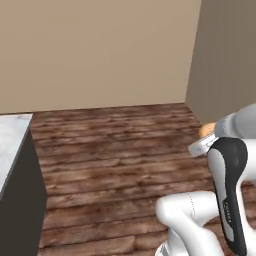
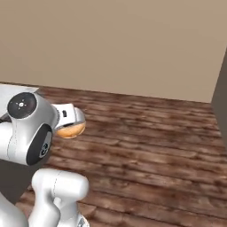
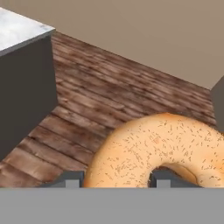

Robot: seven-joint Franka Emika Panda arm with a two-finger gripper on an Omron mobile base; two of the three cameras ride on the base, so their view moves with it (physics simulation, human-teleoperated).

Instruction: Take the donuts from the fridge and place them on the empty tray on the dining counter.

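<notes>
Room: a wood-plank floor ran back to a plain beige wall; a grey-brown panel closed the scene at 3 o'clock in the left base view.

Counter: a marble-topped counter with a dark side stood at 9 o'clock in the left base view, and at 10 o'clock in the hand view. Whether this was the dining counter could not be told, and nothing could be made out on its top.

Gripper: the gripper was closed to a narrow gap on the orange-tan donut. One finger sat against the outer edge of the ring and the other rose inside the hole, so one side of the ring was pinched between them.

Donut: it was carried in the air, well above the floor and touching no surface. In the right base view it hung just under the hand at 9 o'clock; in the left base view only a small tan edge showed at 3 o'clock, beside the wrist.

Key relation: the donut sat right at the fingertips, its ring lying roughly flat, its bulk spreading toward 3 o'clock of the fingers in the hand view. The counter lay well apart from it, toward 10 o'clock.

Judgement: the coming move looked like a carry toward a tray, not a grasp.
</notes>
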